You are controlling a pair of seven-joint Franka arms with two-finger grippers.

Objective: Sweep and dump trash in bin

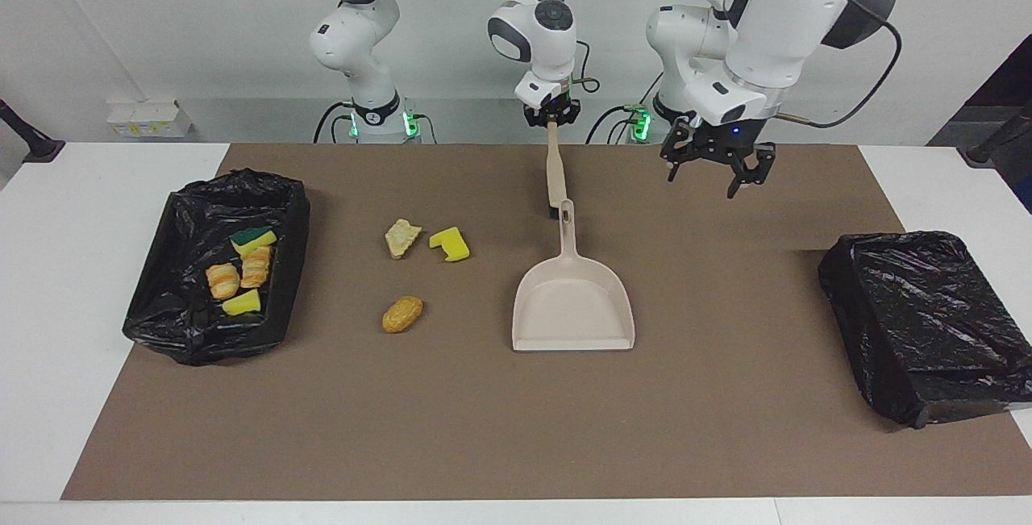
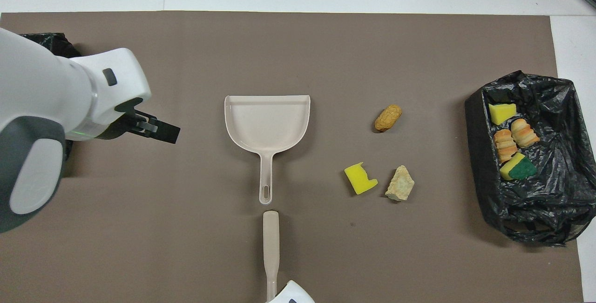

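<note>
My right gripper point(image 1: 551, 117) is shut on the end of the beige brush point(image 1: 554, 174) handle; the brush's black bristle end rests by the dustpan's handle. The beige dustpan point(image 1: 572, 299) lies flat mid-mat, its mouth away from the robots. Three pieces of trash lie loose on the mat toward the right arm's end: a bread chunk point(image 1: 401, 237), a yellow sponge point(image 1: 450, 243) and a golden pastry point(image 1: 401, 314). The black-bagged bin point(image 1: 185, 323) at that end holds several scraps. My left gripper point(image 1: 709, 178) hangs open and empty over the mat beside the dustpan's handle.
A second black-bagged box point(image 1: 927, 323) stands at the left arm's end of the table. The brown mat point(image 1: 484, 428) covers most of the white table. In the overhead view my left arm's white forearm point(image 2: 46, 107) covers much of that box.
</note>
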